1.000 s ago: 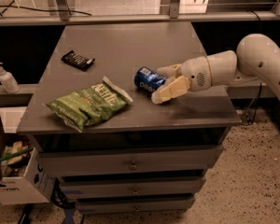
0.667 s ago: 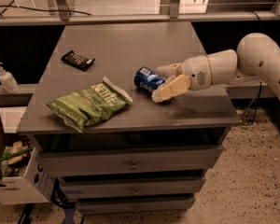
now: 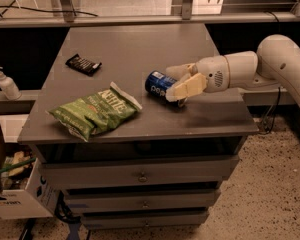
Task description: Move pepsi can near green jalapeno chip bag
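Grey cabinet top [image 3: 140, 49], flat, with drawers [image 3: 140, 173] stacked below its front edge. Item one: pepsi can [image 3: 157, 83], blue, lying on its side on the right half of the top, one round end turned toward the right front. Item two: green jalapeno chip bag [image 3: 94, 113], crinkled, lying flat at the left front of the top, white lettering up, its white torn edge pointing toward the can; bag and can are near each other but apart, with a strip of bare grey surface between them. Item three: small black packet [image 3: 83, 64], flat, toward the left rear of the top, well apart from the can and behind the bag. Item four: gripper [image 3: 176, 84], cream-coloured, reaching in from the right on a white arm [image 3: 270, 64] that extends across the right edge of the top; one finger runs behind the can and the other in front of it, the two open around the can's right end. Off the cabinet, left side: white pump bottle [image 3: 6, 83] standing upright on a lower ledge, and an open cardboard box [image 3: 17, 194] on the floor beside the drawers, holding assorted contents too dim to identify. Floor [image 3: 275, 194] at right is speckled.
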### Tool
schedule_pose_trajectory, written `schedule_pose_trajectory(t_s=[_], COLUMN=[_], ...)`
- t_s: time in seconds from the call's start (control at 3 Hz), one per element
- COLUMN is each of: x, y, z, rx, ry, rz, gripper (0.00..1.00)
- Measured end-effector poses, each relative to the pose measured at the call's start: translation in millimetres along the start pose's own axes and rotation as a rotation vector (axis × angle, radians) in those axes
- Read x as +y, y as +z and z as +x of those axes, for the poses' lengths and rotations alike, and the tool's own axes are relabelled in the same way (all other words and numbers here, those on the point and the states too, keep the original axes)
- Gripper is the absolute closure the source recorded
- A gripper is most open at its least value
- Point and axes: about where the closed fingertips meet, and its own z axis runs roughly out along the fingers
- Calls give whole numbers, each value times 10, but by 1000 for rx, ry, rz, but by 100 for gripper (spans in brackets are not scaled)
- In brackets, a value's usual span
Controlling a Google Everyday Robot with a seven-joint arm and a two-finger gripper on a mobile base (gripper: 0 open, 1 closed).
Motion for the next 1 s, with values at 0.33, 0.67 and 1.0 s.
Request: schedule_pose_trajectory(t_s=[0.33, 0.67, 1.0], x=[73, 110, -35], y=[-44, -97, -194], z=[-54, -98, -174], rx=[-17, -15, 0], ry=[7, -16, -91], rz=[-10, 18, 97], gripper=[0, 0, 0])
